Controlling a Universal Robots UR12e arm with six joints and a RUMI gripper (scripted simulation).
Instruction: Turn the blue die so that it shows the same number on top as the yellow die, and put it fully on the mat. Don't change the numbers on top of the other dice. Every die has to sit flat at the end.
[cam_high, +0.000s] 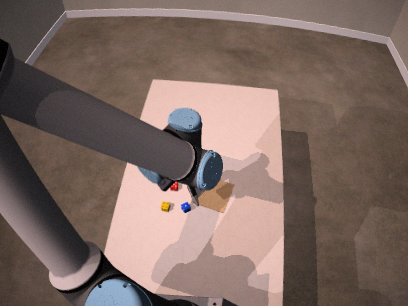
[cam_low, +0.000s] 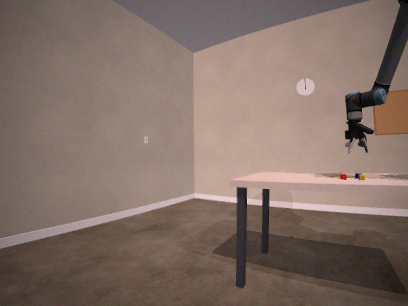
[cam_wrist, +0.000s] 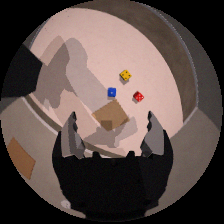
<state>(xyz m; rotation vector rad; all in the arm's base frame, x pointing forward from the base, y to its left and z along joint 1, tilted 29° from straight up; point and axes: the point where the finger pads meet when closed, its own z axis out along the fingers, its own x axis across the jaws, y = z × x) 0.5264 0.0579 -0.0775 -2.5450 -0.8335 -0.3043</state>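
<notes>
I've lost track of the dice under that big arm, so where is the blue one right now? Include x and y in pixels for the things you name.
The wrist view shows the blue die (cam_high: 185, 207) (cam_low: 357, 175) (cam_wrist: 112, 92) on the table, just off the brown mat (cam_high: 222, 202) (cam_wrist: 113, 111), with the yellow die (cam_high: 165, 206) (cam_low: 362, 177) (cam_wrist: 125, 75) nearby.

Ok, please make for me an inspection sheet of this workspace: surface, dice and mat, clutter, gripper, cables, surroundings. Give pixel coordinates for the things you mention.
Surface: pale table (cam_high: 240, 110) (cam_low: 300, 179) (cam_wrist: 100, 30), arm shadows across it.
Job's things: blue die (cam_high: 185, 207) (cam_low: 357, 175) (cam_wrist: 112, 92) off the brown mat (cam_high: 215, 200) (cam_wrist: 114, 111), beside it; yellow die (cam_high: 165, 206) (cam_low: 362, 177) (cam_wrist: 125, 75) also off it.
Clutter: nothing seen; the red die (cam_high: 174, 187) (cam_low: 343, 177) (cam_wrist: 138, 97) belongs to the job.
Gripper (cam_low: 358, 151) (cam_wrist: 112, 111): open, above the table, holding nothing.
Cables: nothing seen.
Surroundings: plain walls, wall clock (cam_low: 305, 87), orange-brown board (cam_low: 392, 112) (cam_wrist: 21, 158).
</notes>
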